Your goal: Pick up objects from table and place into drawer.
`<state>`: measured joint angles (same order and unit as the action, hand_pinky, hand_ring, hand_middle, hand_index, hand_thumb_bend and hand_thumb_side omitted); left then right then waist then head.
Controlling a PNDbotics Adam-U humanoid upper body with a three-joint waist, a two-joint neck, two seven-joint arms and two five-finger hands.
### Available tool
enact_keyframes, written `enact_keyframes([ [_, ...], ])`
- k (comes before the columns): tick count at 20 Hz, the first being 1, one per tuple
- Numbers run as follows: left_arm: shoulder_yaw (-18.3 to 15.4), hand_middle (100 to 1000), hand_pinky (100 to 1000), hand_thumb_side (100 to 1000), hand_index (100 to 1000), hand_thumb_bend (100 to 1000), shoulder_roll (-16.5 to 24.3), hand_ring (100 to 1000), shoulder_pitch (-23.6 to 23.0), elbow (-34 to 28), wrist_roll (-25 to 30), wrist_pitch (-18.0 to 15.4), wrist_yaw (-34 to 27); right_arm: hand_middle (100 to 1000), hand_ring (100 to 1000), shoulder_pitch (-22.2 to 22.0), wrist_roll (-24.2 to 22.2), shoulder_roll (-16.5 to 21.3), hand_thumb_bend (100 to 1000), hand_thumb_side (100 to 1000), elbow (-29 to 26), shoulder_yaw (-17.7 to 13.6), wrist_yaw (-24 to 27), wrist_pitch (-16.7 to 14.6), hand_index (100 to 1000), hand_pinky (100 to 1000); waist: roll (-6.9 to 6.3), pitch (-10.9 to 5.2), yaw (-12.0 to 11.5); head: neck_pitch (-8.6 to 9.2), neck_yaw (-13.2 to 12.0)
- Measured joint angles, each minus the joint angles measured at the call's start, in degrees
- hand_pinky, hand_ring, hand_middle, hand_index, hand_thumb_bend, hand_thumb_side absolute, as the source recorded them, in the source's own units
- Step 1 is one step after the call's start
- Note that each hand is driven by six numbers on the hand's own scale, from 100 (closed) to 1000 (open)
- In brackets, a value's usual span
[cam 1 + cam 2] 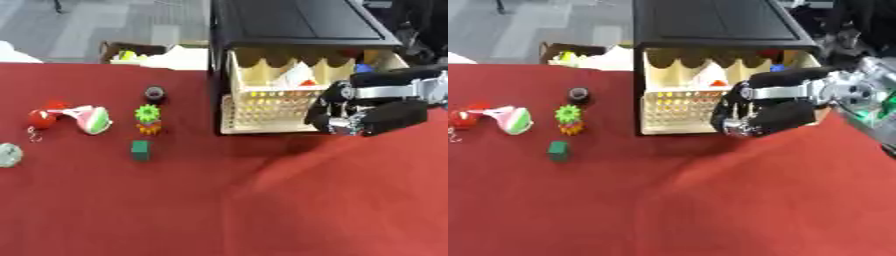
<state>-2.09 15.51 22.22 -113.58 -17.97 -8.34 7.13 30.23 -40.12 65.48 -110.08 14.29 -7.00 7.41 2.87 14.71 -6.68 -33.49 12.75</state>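
Centrally, a red tablecloth (219, 210) covers the table; grey floor (96, 22) lies beyond the black cabinet (297, 22), whose cream drawer (262, 107) meets the right hand (745, 117), fingers curled, nothing visibly held.

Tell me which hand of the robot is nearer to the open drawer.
Right. The right hand is at the front of the cream drawer, at its right end, fingers curled. The left hand shows in neither view, so only the right can be placed.

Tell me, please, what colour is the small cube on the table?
The cube is dark green; it shows best in the left eye view.
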Motion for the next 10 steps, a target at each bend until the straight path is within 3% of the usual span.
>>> enact_keyframes([
  [10,-0.01,637,484,956,771,100,-0.01,608,0.00,0.00,0.04,-0.01,0.00,677,605,1.06,0.83,-0.84,100,1000,2.88,-0.22,-1.40,-1.41,818,443,0.11,0.44,-0.39,0.93,0.00],
])
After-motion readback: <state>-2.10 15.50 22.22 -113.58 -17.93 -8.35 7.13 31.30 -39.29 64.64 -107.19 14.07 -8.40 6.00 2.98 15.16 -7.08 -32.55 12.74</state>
